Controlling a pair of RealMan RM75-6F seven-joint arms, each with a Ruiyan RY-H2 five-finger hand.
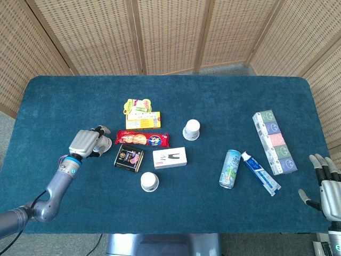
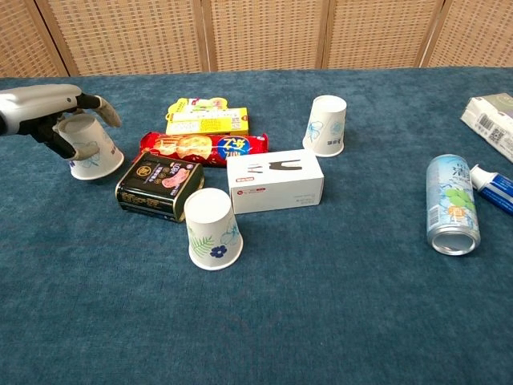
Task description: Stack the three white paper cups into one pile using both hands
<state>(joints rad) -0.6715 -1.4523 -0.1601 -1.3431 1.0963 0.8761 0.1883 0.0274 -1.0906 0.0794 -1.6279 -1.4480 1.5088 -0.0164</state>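
Covering the whole scene is the blue table (image 1: 64, 96), where the left hand (image 2: 48, 112) wraps its fingers around an upside-down paper cup (image 2: 90, 149), gripping it. Just right of that hand lies a dark tin (image 2: 159, 186), with the second cup (image 2: 213, 229) in front of it and the third cup (image 2: 326, 125) farther right. The right hand (image 1: 327, 184) rests at the table's near right edge, fingers spread and holding nothing.

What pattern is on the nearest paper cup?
Green leaves and a blue flower on the nearest paper cup, clearest in chest view.
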